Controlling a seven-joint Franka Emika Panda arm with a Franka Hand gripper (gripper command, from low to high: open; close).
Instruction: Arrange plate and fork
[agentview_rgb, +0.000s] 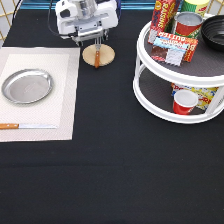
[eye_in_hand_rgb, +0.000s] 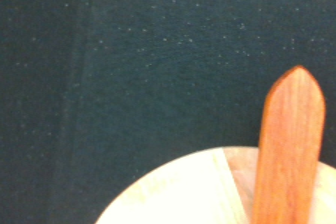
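Over the wooden disc (agentview_rgb: 98, 55), gripper (agentview_rgb: 98, 44) at fork (agentview_rgb: 97, 56) (plate (agentview_rgb: 27, 86) well apart).

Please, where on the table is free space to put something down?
Free: the black cloth below the mat and rack; also the strip between them. Crowded: the top, where the gripper hangs over fork and disc.
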